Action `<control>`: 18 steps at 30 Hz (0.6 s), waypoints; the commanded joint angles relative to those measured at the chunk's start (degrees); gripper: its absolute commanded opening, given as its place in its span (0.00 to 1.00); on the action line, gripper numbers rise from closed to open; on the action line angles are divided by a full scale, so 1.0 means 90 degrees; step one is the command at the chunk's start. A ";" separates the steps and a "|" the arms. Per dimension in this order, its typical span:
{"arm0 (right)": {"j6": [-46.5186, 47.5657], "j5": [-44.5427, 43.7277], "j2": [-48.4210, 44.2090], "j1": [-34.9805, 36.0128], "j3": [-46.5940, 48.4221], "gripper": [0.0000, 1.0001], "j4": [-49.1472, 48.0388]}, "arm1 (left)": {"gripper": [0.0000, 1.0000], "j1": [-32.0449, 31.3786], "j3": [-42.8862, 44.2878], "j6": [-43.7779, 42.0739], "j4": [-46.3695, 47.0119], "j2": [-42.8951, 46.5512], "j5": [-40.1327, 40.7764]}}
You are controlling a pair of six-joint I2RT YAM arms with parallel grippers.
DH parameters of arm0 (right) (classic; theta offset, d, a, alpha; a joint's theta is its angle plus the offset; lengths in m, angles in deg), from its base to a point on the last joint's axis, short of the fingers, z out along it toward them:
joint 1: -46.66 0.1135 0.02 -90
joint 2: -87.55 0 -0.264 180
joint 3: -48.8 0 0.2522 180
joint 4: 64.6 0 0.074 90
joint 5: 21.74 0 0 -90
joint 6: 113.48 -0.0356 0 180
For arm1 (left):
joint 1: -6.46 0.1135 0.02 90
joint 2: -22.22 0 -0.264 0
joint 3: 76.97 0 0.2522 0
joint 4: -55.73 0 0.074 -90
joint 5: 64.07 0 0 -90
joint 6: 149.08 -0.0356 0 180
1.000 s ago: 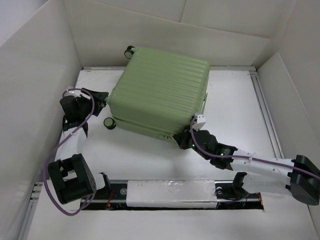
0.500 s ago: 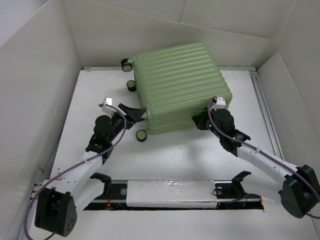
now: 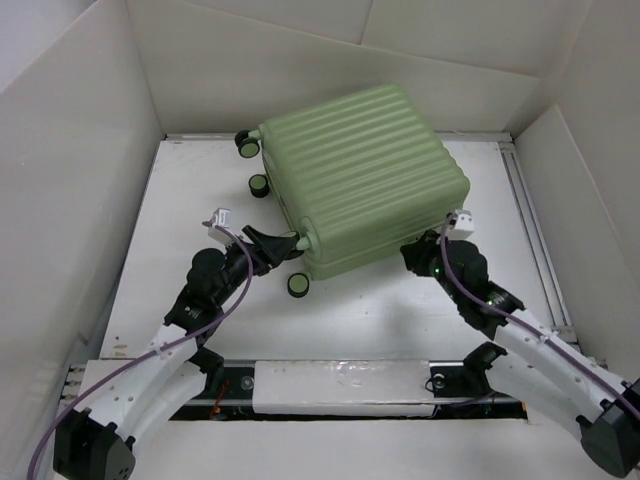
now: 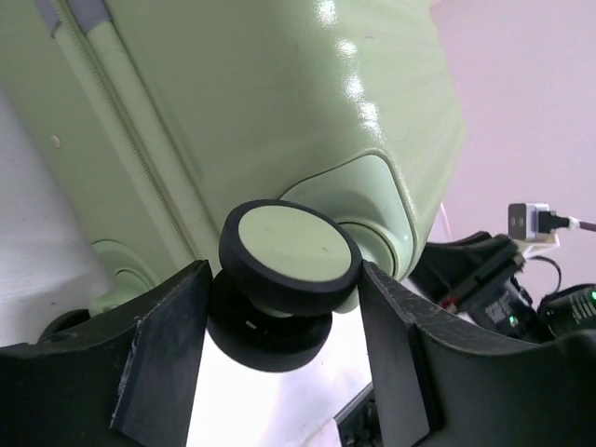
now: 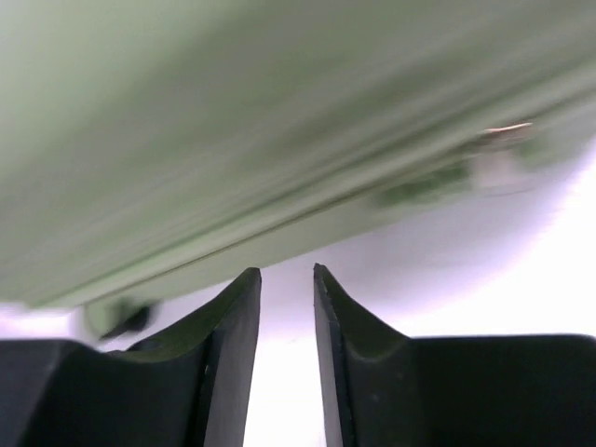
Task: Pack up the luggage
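Note:
The luggage [image 3: 355,175], a pale green ribbed suitcase, lies closed and askew at the back middle of the table. My left gripper [image 3: 283,243] is at its near-left corner. In the left wrist view a black-and-green caster wheel [image 4: 291,244] fills the gap of the left gripper [image 4: 284,267], touching both fingers. My right gripper [image 3: 410,255] is at the suitcase's near-right corner. In the right wrist view the right gripper [image 5: 287,272] stands slightly open just below the green shell [image 5: 233,121], with nothing between its fingers.
White panel walls [image 3: 70,200] box in the table on three sides. A metal rail [image 3: 528,215] runs along the right edge. The arms' base bar [image 3: 340,385] lies at the near edge. Two more wheels [image 3: 245,145] stick out at the suitcase's back left.
The suitcase has swivelled and slid towards the back right. My left arm swung in from the left wall onto the near-left wheel. My right gripper moved right and opened a little.

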 commanded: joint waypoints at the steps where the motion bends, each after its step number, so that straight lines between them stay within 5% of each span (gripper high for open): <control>1: 0.0124 -0.0627 0.0000 -0.0752 0.0164 0.36 0.0739 | 0.00 -0.0002 0.0460 -0.0280 -0.0372 0.0198 -0.0010; 9: 0.1411 0.0339 0.0909 -0.1906 0.0252 0.38 -0.0246 | 0.03 -0.0002 0.0811 -0.0690 -0.1065 0.0198 0.0057; 12: 0.1792 0.0633 0.0968 -0.2062 0.0311 0.40 -0.0529 | 0.47 -0.0002 0.0939 -0.0925 -0.1496 0.0275 0.0137; 15: 0.1999 0.0691 0.1084 -0.2131 0.0427 0.41 -0.0695 | 0.75 -0.0002 0.0881 -0.1004 -0.1496 0.0345 0.0118; 18: 0.2243 0.1178 0.1444 -0.2462 0.0496 0.39 -0.0997 | 0.80 -0.0002 0.0939 -0.1178 -0.1555 0.0073 -0.0107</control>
